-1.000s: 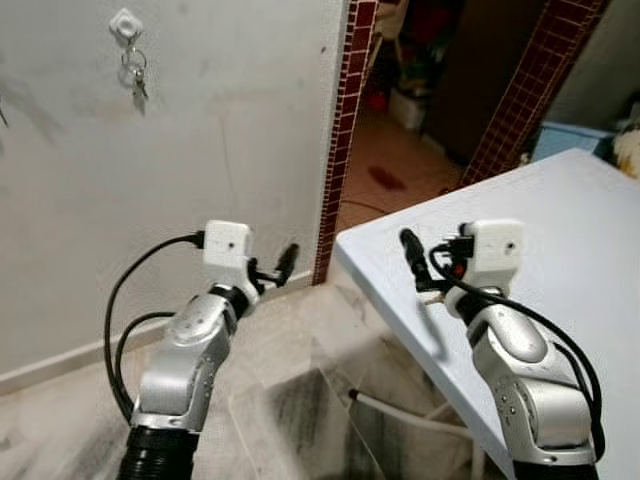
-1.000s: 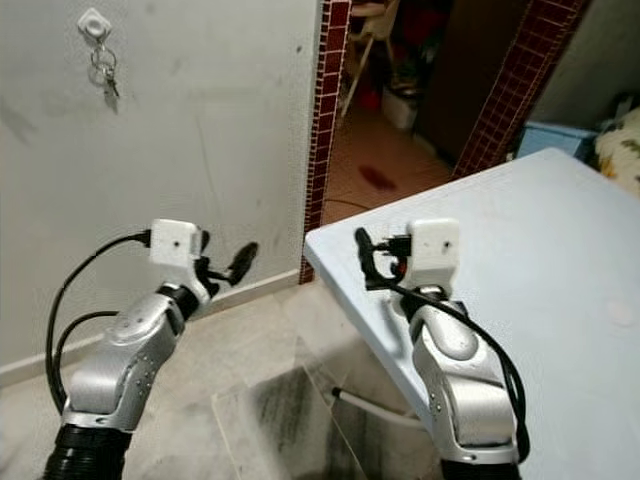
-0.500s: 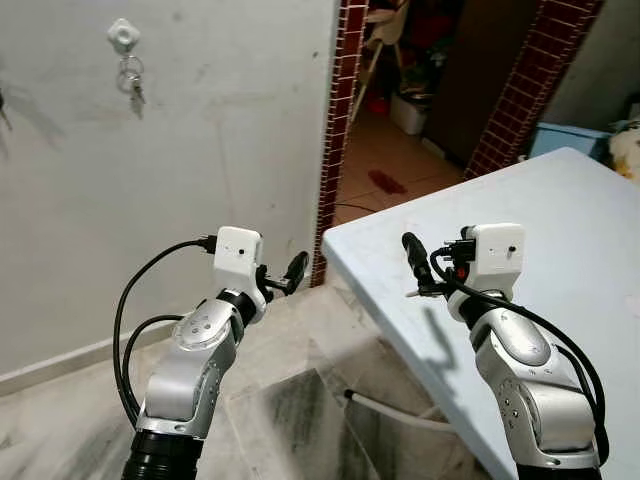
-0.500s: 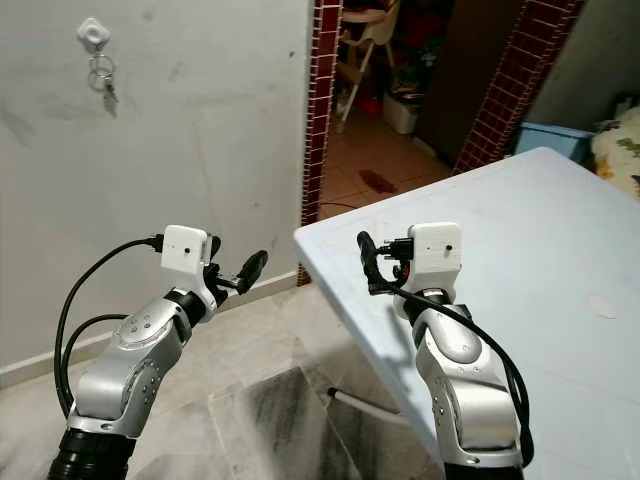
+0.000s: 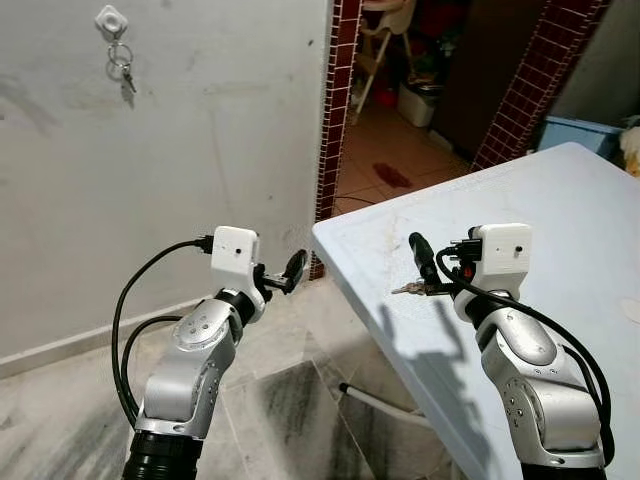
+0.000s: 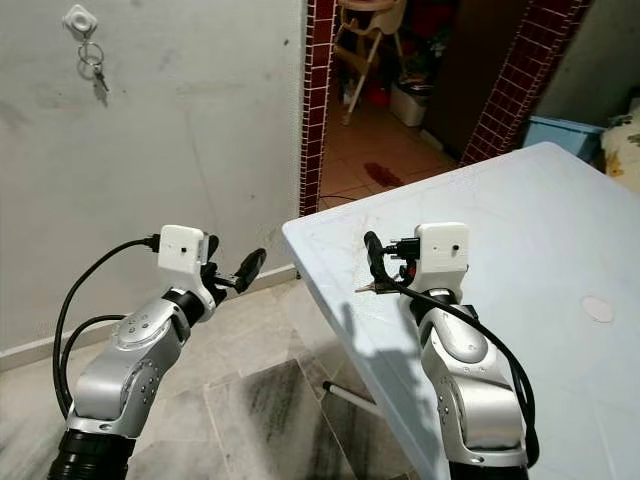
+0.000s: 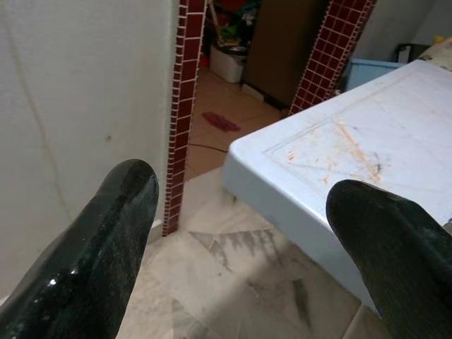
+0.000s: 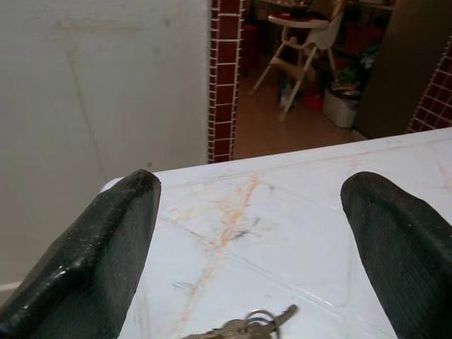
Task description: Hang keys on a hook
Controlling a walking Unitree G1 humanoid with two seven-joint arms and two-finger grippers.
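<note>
A small bunch of metal keys [image 8: 244,326] on a thin split ring lies flat on the pale blue table [image 5: 560,200], close to the table's far-left corner and just in front of the right gripper [image 8: 247,233]; in the left eye view the keys [image 5: 410,289] show as a thin silvery sliver at about 9 o'clock from the right gripper's fingers. Right gripper: two rounded, glossy black fingers [image 8: 99,247] held wide apart, nothing between them, keys not touched. Table top is smooth plastic, scuffed, with orange and dark scratch marks and faint moulded lines. Hook [image 5: 110,19]: a white, roughly square plastic wall hook, high on the wall at about 11 o'clock in the left eye view, well apart from both arms; a second set of keys [image 5: 122,73] on a ring hangs from it. Wall [image 5: 200,150] is off-white plaster, stained and smudged. Left gripper [image 7: 247,233]: fingers wide apart, empty, held over the marbled grey floor tiles [image 5: 280,400] between wall and table corner. At 12 o'clock, a doorway framed by dark red mosaic-tile pillars [image 5: 335,110]; beyond it a white high chair [image 8: 300,42] and clutter on a reddish floor.
</note>
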